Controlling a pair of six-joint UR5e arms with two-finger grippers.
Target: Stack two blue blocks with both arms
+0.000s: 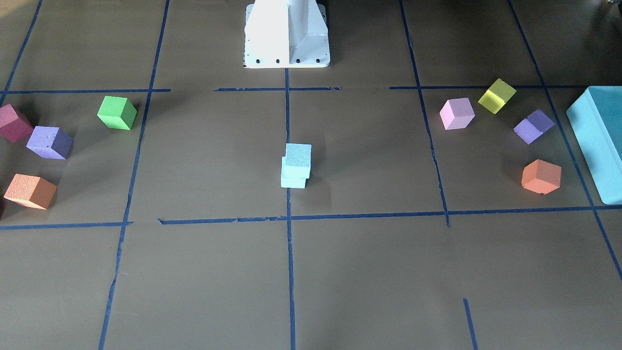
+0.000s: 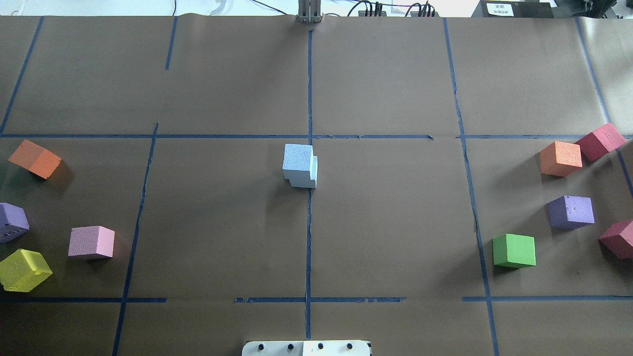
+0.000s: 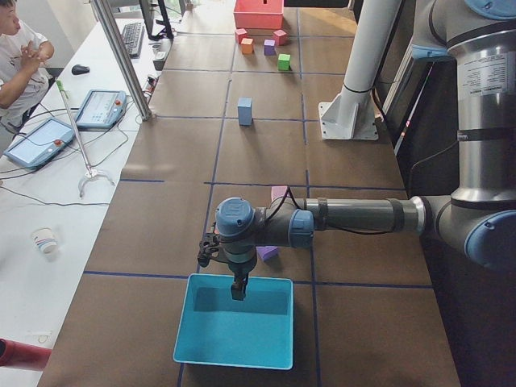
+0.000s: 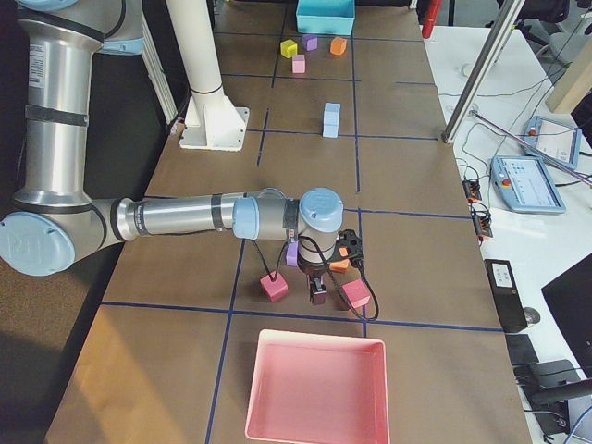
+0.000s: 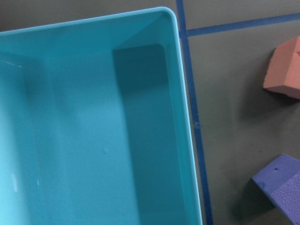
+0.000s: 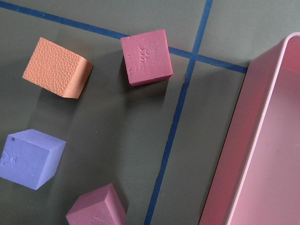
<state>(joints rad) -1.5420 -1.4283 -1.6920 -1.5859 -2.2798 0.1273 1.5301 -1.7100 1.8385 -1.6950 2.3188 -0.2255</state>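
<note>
The two pale blue blocks stand stacked at the table's middle, the upper block [image 1: 297, 159] sitting slightly offset on the lower block [image 1: 293, 183]. The stack also shows in the overhead view [image 2: 298, 159]. No arm is near it. My left gripper [image 3: 239, 289] shows only in the exterior left view, hanging over the teal bin [image 3: 234, 330]. My right gripper [image 4: 317, 294] shows only in the exterior right view, over the cubes beside the pink tray [image 4: 317, 388]. I cannot tell whether either gripper is open or shut.
Coloured cubes lie at both table ends: green [image 2: 514, 250], purple [image 2: 571, 211], orange [image 2: 560, 158] and dark pink [image 2: 599, 141] on one side; orange [image 2: 34, 158], pink [image 2: 91, 242] and yellow [image 2: 23, 269] on the other. A white pedestal [image 1: 286, 34] stands at the robot's edge.
</note>
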